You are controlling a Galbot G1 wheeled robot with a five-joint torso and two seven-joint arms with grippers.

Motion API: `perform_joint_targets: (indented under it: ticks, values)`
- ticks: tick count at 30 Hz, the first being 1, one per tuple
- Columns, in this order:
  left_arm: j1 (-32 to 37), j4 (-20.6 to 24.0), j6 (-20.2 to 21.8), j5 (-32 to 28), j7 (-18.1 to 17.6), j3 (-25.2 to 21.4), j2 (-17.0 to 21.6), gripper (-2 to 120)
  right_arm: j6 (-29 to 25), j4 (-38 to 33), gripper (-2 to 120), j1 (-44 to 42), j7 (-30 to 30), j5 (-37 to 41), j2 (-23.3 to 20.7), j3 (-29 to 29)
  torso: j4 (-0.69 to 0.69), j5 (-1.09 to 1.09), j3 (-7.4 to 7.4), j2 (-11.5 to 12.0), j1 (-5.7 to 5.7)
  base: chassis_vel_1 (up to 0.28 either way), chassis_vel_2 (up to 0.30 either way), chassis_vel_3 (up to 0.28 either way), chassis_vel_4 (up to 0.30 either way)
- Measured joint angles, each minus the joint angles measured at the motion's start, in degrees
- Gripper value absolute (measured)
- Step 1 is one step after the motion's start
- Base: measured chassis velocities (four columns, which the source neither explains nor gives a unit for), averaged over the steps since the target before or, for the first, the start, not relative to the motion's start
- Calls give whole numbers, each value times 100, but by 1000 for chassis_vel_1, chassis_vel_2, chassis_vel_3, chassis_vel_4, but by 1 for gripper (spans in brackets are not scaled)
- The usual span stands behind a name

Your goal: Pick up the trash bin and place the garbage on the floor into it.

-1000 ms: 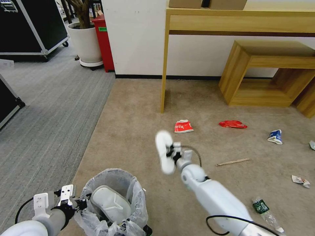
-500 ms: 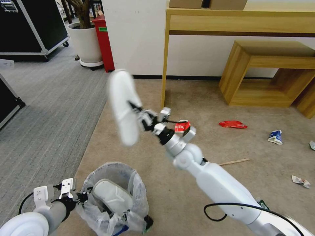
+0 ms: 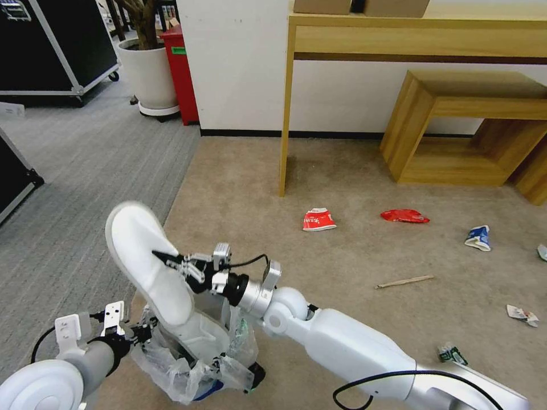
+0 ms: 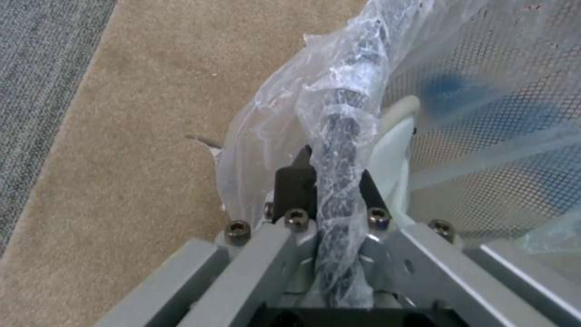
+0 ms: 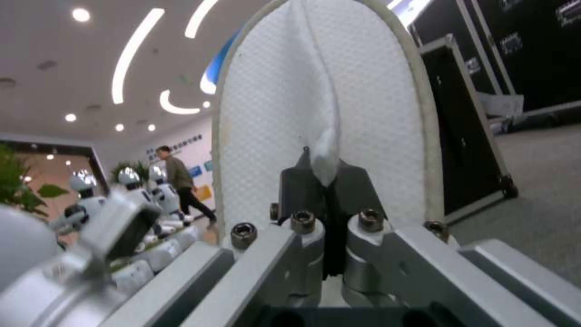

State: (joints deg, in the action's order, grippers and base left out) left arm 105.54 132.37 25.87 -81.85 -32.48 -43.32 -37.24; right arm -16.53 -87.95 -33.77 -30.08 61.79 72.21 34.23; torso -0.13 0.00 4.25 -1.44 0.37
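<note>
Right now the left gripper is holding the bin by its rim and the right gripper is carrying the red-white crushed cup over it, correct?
Not quite. The right gripper is shut on a white slipper, not the cup; the head view shows the red-white crushed cup lying on the carpet. The left gripper does clamp the trash bin by its bagged rim.

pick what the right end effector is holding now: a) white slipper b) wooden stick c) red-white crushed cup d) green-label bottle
a: the right end effector is shut on the white slipper, held just above the trash bin; the cup, stick and bottle lie on the floor.
</note>
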Motion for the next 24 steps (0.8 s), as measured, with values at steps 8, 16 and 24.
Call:
perform_joint_targets:
  ticks: [8, 16, 24]
  values:
    - [45, 35, 0, 20, -24, 6, 22, 0, -14, 19, 0, -34, 0, -65, -89, -26, 0, 0, 0, 0, 0, 0, 0, 0, 0]
    - [144, 106, 14, 142, -30, 20, -19, 0, -180, 148, 0, -76, -16, -286, -146, -63, 0, 1, 0, 0, 0, 0, 0, 0, 0]
    - [155, 146, 13, 97, -48, -32, -35, 0, -122, 177, 7, -77, -185, -454, -293, -72, 0, 1, 0, 0, 0, 0, 0, 0, 0]
